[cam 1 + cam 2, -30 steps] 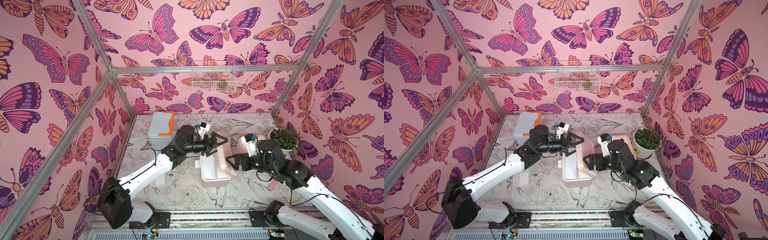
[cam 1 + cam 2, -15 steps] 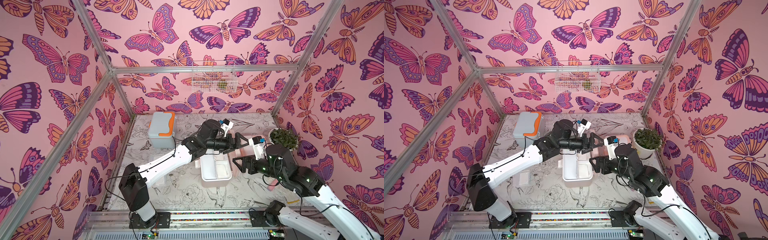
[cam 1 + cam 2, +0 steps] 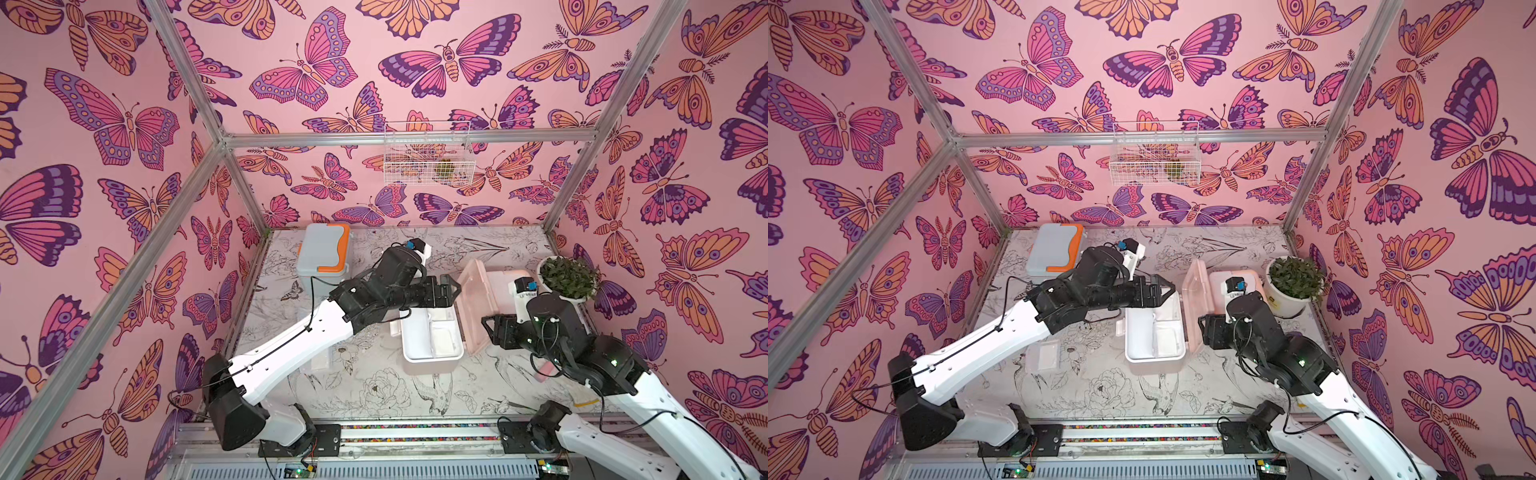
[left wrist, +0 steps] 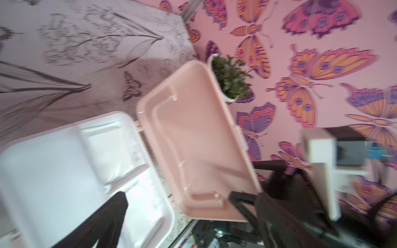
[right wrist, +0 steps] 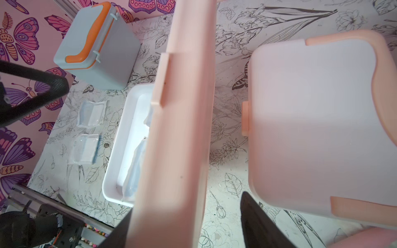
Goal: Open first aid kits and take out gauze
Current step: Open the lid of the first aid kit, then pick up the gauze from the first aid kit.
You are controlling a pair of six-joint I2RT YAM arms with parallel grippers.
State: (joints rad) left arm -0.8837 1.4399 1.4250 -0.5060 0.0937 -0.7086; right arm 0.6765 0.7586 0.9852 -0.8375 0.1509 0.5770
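The beige-pink first aid kit lies open mid-table: its white base [image 3: 415, 353] holds gauze [image 3: 444, 343], and its pink lid [image 3: 473, 307] [image 5: 182, 128] stands upright. My left gripper [image 3: 451, 291] [image 4: 176, 212] is open over the base, next to the lid. My right gripper [image 3: 492, 332] [image 5: 187, 204] is open, its fingers [image 5: 255, 223] straddling the lid's edge with a gap on one side. The white kit with peach trim [image 5: 311, 120] sits shut behind it. The blue-grey kit [image 3: 324, 253] stands shut at the back left. Two gauze packets [image 5: 92, 113] [image 5: 84, 148] lie on the table.
A white pot with a green plant [image 3: 567, 278] stands against the right wall, close to my right arm. A wire basket [image 3: 426, 153] hangs on the back wall. Metal frame posts mark the corners, and a rail [image 3: 415, 432] runs along the front edge.
My left gripper has turned above the open kit, next to the lid. My right gripper has come in around the lid's edge, and both grippers have narrowed.
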